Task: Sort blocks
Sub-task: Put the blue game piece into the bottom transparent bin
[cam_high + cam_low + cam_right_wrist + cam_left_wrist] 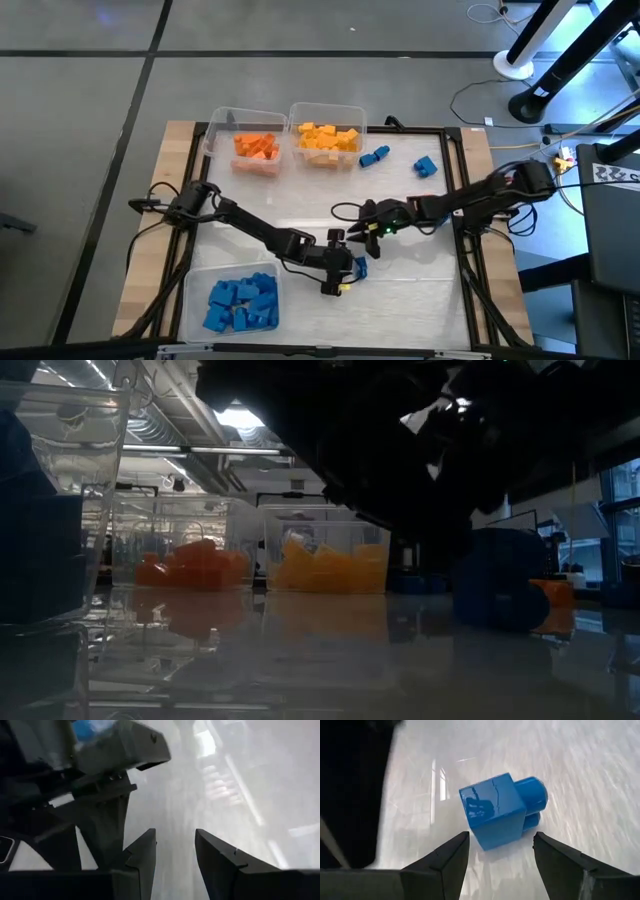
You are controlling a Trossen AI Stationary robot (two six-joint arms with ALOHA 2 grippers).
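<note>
The left gripper (500, 851) hangs low over the middle of the white tabletop (300, 215), its two dark fingers (445, 860) spread apart with nothing between them; just past their tips lies one small blue plastic brick (499, 810), resting on the table and tilted, its two round studs pointing sideways along the surface rather than up, so its long axis runs level from the cube body out through the studs; in the high view this brick (361, 265) sits just beside the left gripper (347, 262), between the two arms.

The right gripper (175, 852) is close by, near the table's centre (362, 230); its two fingers (142, 855) stand a little apart and clasp nothing, and the left arm's wrist fills the space just ahead of them.

Outward from there, two more loose blue bricks lie near the far edge: a long one (374, 156) set at a slant, its long axis running toward the far right corner, and a squarer one (426, 165) well apart from it to the right.

Three clear plastic rectangular bins stand on the table; the far left one (222, 122) holds a heap of orange bricks (257, 147); the one touching it on the right (300, 112) holds yellow bricks (327, 138); the near left bin (197, 280) holds a pile of blue bricks (241, 303); the bricks inside each are too heaped to count.
</note>
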